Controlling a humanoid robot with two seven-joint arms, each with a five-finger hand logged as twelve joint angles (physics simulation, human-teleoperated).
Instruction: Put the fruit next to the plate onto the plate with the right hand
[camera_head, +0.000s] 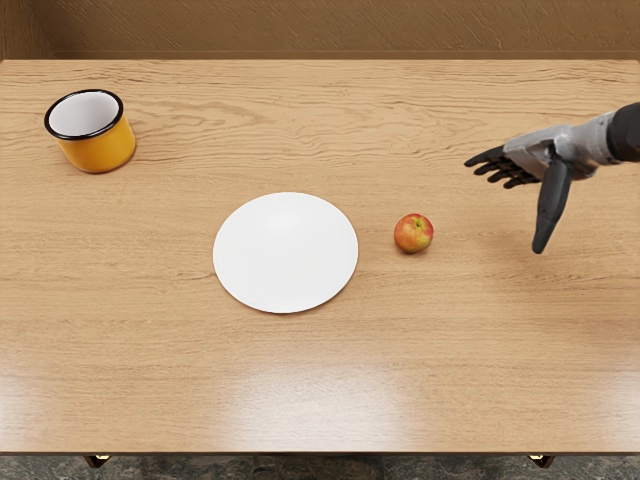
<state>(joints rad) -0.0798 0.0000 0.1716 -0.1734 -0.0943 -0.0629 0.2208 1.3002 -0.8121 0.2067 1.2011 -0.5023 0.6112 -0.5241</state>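
Bare white plate (285, 252) mid-table (320, 390), nothing on it. Apple (413, 233) rests on the wood just beside the plate, toward the right edge. Right hand (525, 175) hovers near the right edge, fingers spread, holding nothing, apart from the apple. Yellow mug (90, 130) at far-left corner. Grasp, lift, placement all remain.

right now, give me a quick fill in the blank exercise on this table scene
1. The fruit beside the plate is an ____.
2. The mug is ____ on the outside.
3. The right robot hand, fingers spread, holds ____.

Missing words: apple; yellow; nothing.
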